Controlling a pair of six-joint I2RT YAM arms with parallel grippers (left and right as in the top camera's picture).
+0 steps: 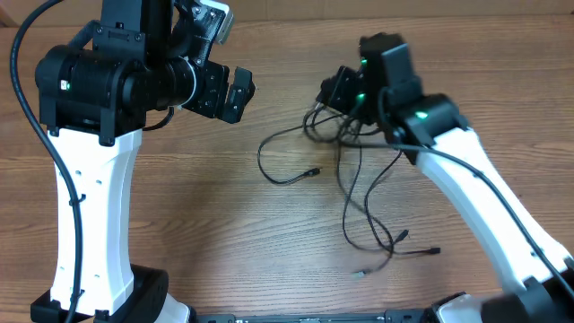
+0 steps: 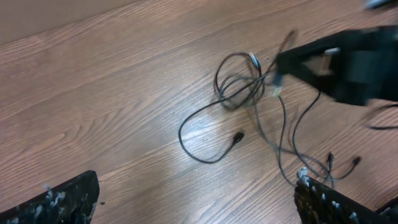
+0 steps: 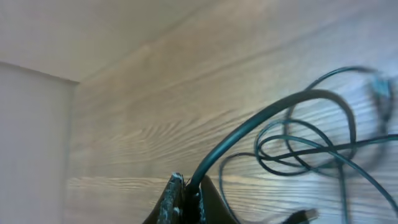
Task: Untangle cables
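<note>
Overhead view: the cables [image 1: 325, 124] lie on the wooden table [image 1: 224, 233], right of centre. A knot of small loops sits at the far end, directly under the right gripper [image 1: 330, 100]. One strand sweeps left and ends in a plug [image 1: 311, 171]. Several longer tails run toward the near edge and finish in plugs there.

Step in hand, as I judge it: draw one strand out of the knot with the right arm.
- Pull slowly, up and away to the far right, so the loops slide off rather than cinch.
- Watch whether the whole bundle rises as one. If it does, the other arm should pin the left-hand strand or a near tail to the table as an anchor.
- Keep the pull along the strand, not across the knot.

Right pincer: in the right wrist view its fingers [image 3: 168, 205] are pressed together on a single black strand, which arcs up and out toward the loops. It is clamped on that one cable, and I see no other contact. Whether the knot is off the table I cannot tell.

Left gripper [image 1: 240, 94]: jaws wide apart and empty, hovering left of the knot and well apart from it.
</note>
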